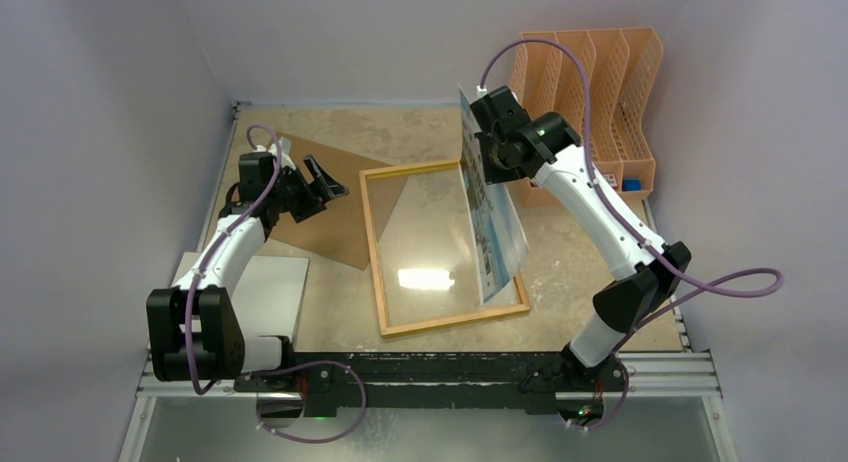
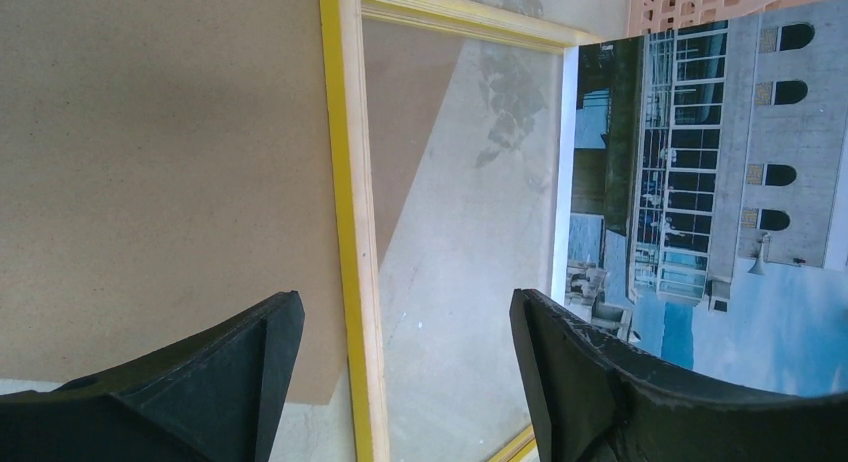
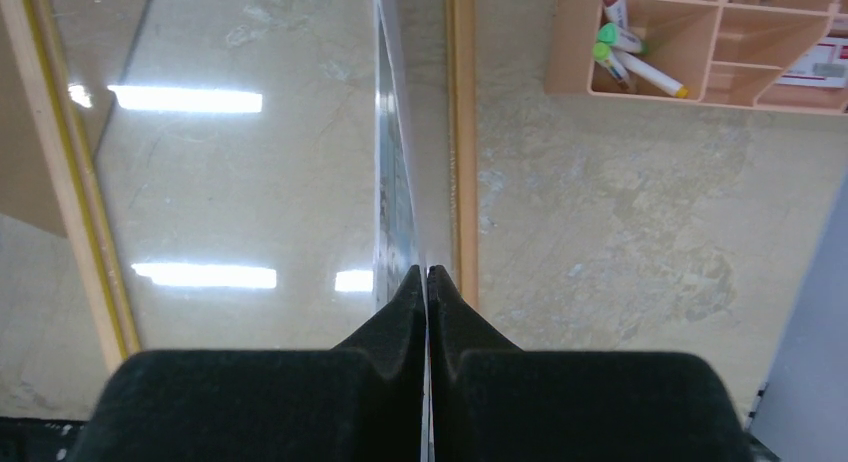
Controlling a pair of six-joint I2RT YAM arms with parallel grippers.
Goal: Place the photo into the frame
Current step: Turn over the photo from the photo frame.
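Photo print of white building [image 1: 492, 217] is clamped on edge in right jaws, long axis along right rail of thin yellow frame [image 1: 373, 252], opening leftward toward parted left jaws.

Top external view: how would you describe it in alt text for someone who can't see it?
The right gripper pinches the photo by its upper edge, standing it on edge over the right side of the yellow frame lying flat on the table. The left gripper hangs open above a brown board left of the frame.

White arms [image 1: 600, 207], purple cables [image 1: 735, 282], black left claw [image 2: 405, 297] and right claw [image 3: 427, 272].
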